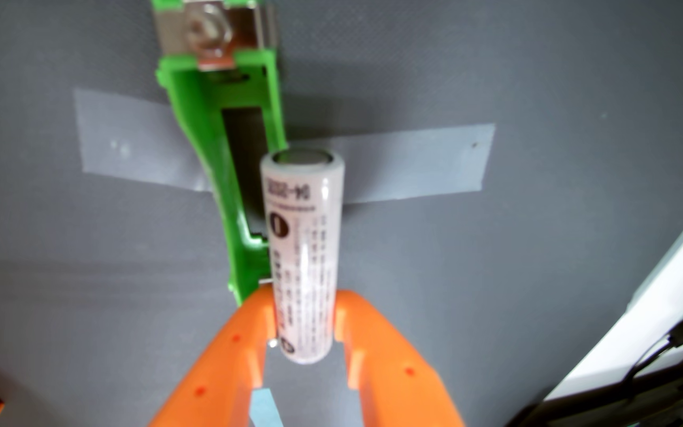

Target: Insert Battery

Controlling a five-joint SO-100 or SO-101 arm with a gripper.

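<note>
gripper [305,318] is nearest the camera, orange fingers coming in from the bottom edge, closed down on the lower part of a white cylindrical battery [302,250]. both fingers touch its sides, so it's held, not resting. battery's long axis runs away from the camera, flat metal end face pointing toward the top of the wrist view.

left to right: grey mat [64,254] bare on the left, a strip of translucent tape [134,152] running under the green battery holder [225,172] and out the other side toward the right. the holder lies lengthwise, roughly parallel to the battery, metal contact clip [212,37] at its far end near the top edge. the open slot sits just left of the battery's far half; the battery overlaps the holder's right wall, so it's offset right of the slot, looks above it rather than seated.

judgement: axes nearly match already, next move needs a small shift left, then down into the slot. risk is landing on the right wall, or the fingers fouling the holder's near end.

far right: white object with black cable [660,357], well apart, not in the way. small blue tape piece [264,406] between the fingers at bottom.
</note>
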